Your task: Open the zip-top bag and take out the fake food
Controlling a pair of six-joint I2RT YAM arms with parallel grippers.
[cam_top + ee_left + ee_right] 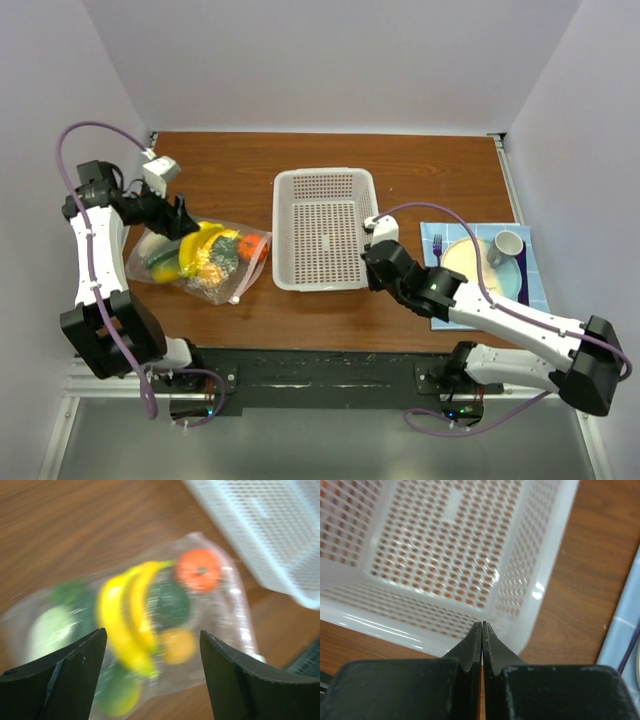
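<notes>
The clear zip-top bag (200, 262) lies on the wooden table at the left, with the fake food (208, 252) inside it. In the left wrist view the bag (235, 605) is blurred. It holds a yellow banana (122, 617), an orange piece (198, 570), green round ones (170, 602) and a small yellow piece (177, 645). My left gripper (181, 216) (152, 632) is open and hovers high over the bag's far side, holding nothing. My right gripper (372, 248) (481, 624) is shut and empty, at the near right corner of the white basket (420, 630).
The white perforated basket (285, 230) stands mid-table. A blue mat (530, 290) at the right holds a beige plate (470, 262), a purple fork (438, 250) and a grey cup (507, 243). White walls enclose the table on three sides.
</notes>
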